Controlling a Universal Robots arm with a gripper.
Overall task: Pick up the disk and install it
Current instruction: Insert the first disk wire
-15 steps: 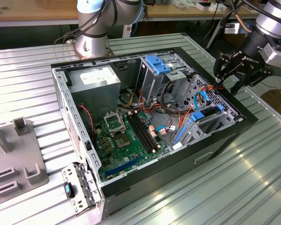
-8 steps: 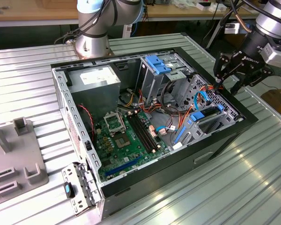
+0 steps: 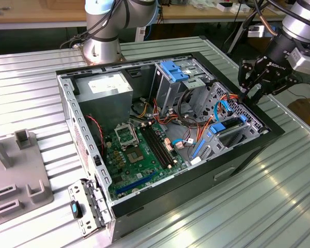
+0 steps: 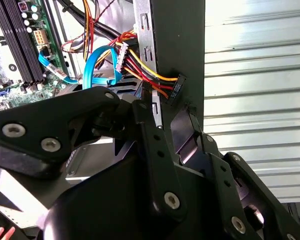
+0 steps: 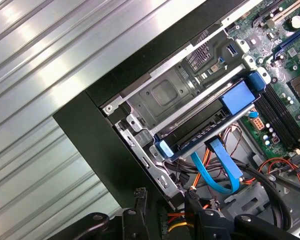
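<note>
The disk is a dark flat drive with blue carrier rails. It lies in the low drive bay at the near right corner of the open computer case, seen in the exterior view. In the first wrist view the disk sits level in the metal bay, with its blue end tab toward the motherboard. My gripper hovers above the case's right wall, just behind the bay. It is partly closed. Its dark fingers straddle the wall near a power connector. The gripper is clear of the disk.
Blue data cables and red, yellow and black power wires run close under the fingers. A tall metal cage with a blue bracket stands at the back. The motherboard covers part of the case floor. A grey fixture stands at the exterior view's left.
</note>
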